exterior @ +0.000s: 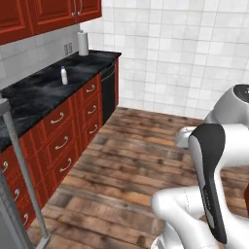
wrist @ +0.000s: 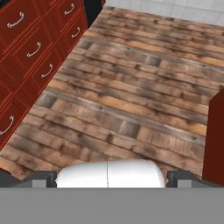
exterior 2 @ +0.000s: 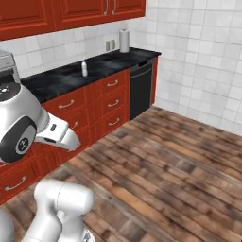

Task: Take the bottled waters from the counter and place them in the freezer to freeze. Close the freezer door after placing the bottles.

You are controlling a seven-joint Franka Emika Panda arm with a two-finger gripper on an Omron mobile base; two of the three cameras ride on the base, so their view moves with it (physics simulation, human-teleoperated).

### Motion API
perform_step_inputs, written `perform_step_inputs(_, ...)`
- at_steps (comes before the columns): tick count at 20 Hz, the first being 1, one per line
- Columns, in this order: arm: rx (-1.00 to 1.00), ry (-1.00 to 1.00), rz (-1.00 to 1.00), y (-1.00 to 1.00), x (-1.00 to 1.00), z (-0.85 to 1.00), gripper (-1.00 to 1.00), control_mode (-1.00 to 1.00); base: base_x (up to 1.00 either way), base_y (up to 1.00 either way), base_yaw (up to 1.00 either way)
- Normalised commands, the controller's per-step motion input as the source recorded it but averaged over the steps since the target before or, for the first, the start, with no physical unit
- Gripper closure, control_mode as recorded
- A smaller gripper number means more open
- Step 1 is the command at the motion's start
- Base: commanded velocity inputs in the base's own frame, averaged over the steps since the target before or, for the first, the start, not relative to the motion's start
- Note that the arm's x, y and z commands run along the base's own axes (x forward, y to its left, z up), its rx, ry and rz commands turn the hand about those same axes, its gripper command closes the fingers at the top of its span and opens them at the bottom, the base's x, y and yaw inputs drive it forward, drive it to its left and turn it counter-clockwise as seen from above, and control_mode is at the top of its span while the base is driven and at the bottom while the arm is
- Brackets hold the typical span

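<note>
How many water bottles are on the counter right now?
1: a small whitish bottle with a blue cap stands upright on the black counter, short of the paper towel roll at the far corner. A second bottle may be out of frame.

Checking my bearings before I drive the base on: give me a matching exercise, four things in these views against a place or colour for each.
Things:
1. bottle
2. paper towel roll
3. dishwasher
4. drawers

Places or colours:
A. black front, at the far end of the cabinet run
B. red, with curved silver handles
C. upright in the counter's far corner, by the wall outlets
D. upright on the black counter, out from the wall

Pairs: 1-D, 2-C, 3-A, 4-B
</note>
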Motion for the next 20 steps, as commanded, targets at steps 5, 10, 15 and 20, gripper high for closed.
perform_step_inputs(5,0.00,0.00,0.00,0.00,0.00,0.00,-1.00,1.00,1.00,-0.38,0.01)
perform_step_inputs(10,0.00,0.00,0.00,0.00,0.00,0.00,-1.00,1.00,0.97,-0.46,0.09)
perform_step_inputs(15,0.00,0.00,0.00,0.00,0.00,0.00,-1.00,1.00,0.29,-0.25,0.01)
perform_step_inputs(20,0.00,0.00,0.00,0.00,0.00,0.00,-1.00,1.00,0.30,-0.16,0.03)
